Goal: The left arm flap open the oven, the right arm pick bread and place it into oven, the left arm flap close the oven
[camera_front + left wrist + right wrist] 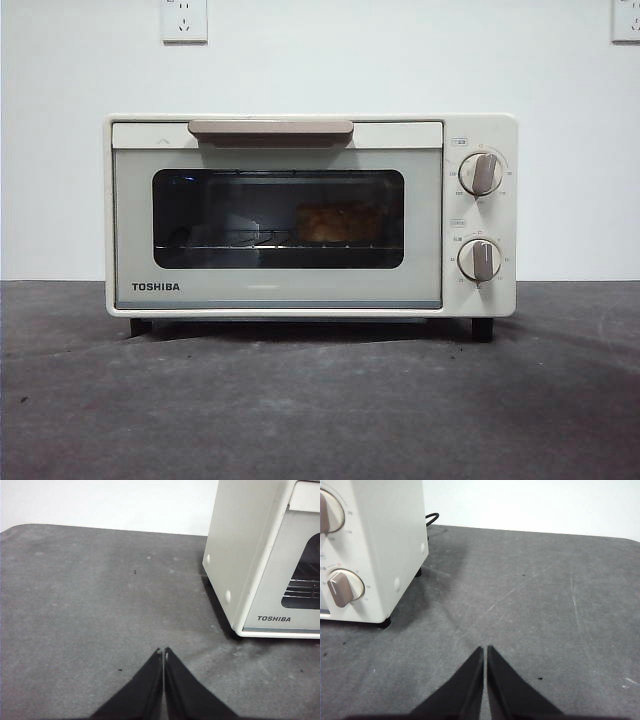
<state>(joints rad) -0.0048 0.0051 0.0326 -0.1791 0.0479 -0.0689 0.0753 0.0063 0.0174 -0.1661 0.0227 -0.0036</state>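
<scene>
The cream-white TOSHIBA oven (300,215) stands in the middle of the table with its door shut and the taupe handle (270,130) up. Through the dark window the bread (335,222) shows as a golden loaf lying on the wire rack, right of centre. My left gripper (163,652) hovers shut over the dark mat, off the oven's (250,555) left side, holding nothing. On the other side of the oven (375,550), near its knobs, my right gripper (485,650) is also shut and empty. Neither arm shows in the front view.
Grey mat (320,400) covers the table, backed by a white wall with two sockets (184,20). The oven's black cable (432,518) runs behind its right rear corner. Two round knobs (481,173) sit on the oven's right panel.
</scene>
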